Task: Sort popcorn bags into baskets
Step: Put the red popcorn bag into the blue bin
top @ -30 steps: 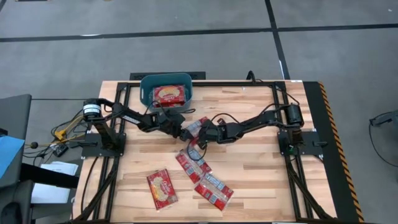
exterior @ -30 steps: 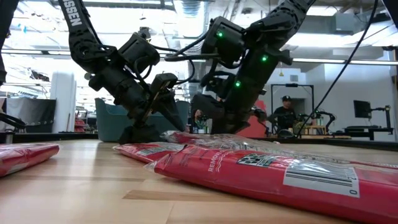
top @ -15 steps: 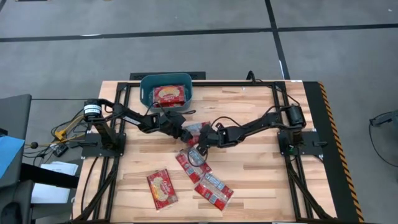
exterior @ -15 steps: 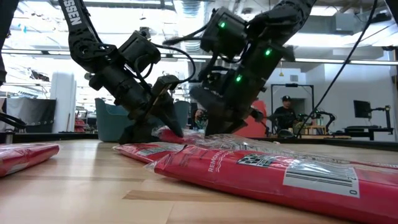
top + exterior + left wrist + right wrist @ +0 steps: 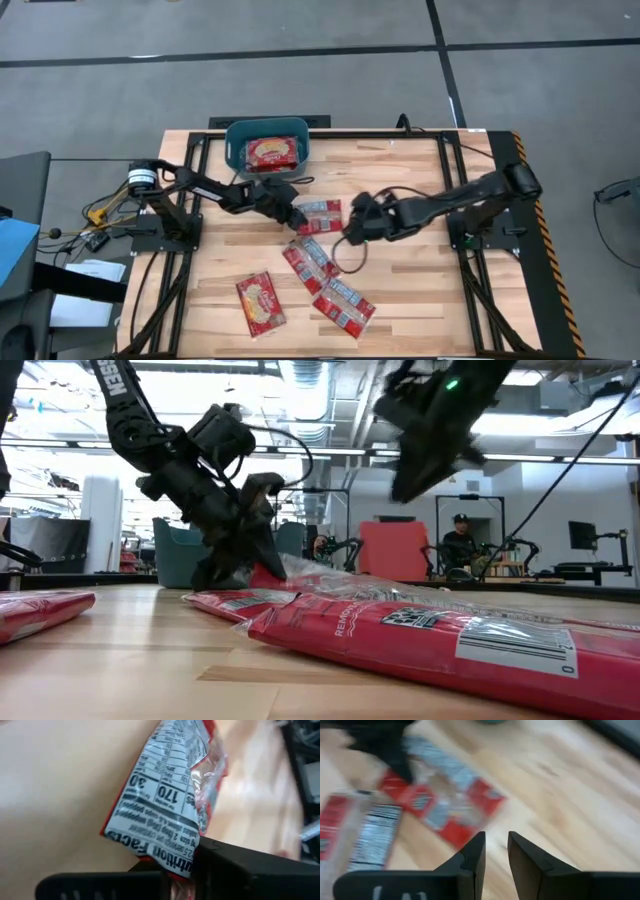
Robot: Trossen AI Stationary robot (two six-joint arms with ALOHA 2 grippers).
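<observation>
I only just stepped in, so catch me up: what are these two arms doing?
They are sorting popcorn bags into a teal basket, which holds one bag. The left gripper is shut on the edge of a bag mid-table. The right gripper hangs beside it, holding nothing. Three more bags lie nearer the front.

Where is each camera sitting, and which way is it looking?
High view: above the table, looking straight down; both arms show, plus the teal basket.
Low view: at tabletop height, looking across into the room; both arms come from above.
Left wrist view: on the left arm, looking past the left gripper shut on a popcorn bag.
Right wrist view: on the right arm, looking down at the table past the right gripper.
Shared: that gripped bag shows in all four views.
</observation>
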